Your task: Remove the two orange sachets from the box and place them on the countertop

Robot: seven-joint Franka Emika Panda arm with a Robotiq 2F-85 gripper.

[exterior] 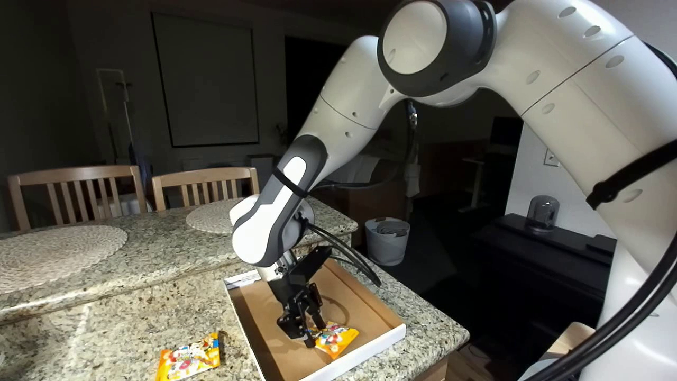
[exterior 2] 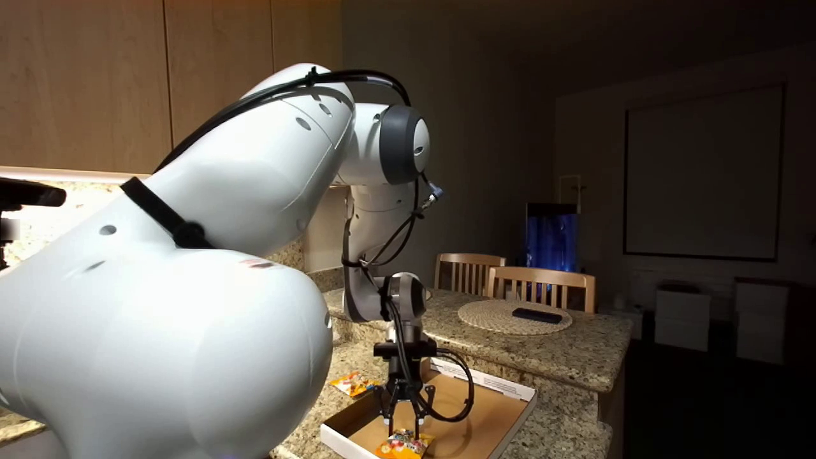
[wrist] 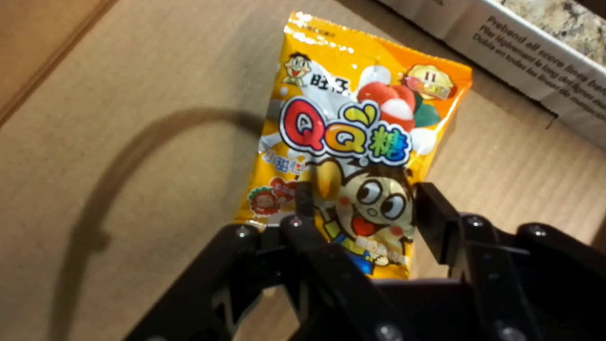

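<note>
While the gripper [wrist: 367, 207] is standing half-spread, hold uncertain, the boxed packet [wrist: 348, 128], likely light and slippery, is inviting a mid-body pinch.

The speckled granite countertop [exterior: 116, 323] carries the shallow box [exterior: 365, 352] — right beneath the gripper [exterior 2: 404, 433] — and, off to the gripper's side, an orange sachet [exterior: 189, 360], outside the box but near it. On the raised ledge [exterior: 169, 243], well apart from the gripper, lie two round, pale placemats [exterior: 58, 254].
</note>
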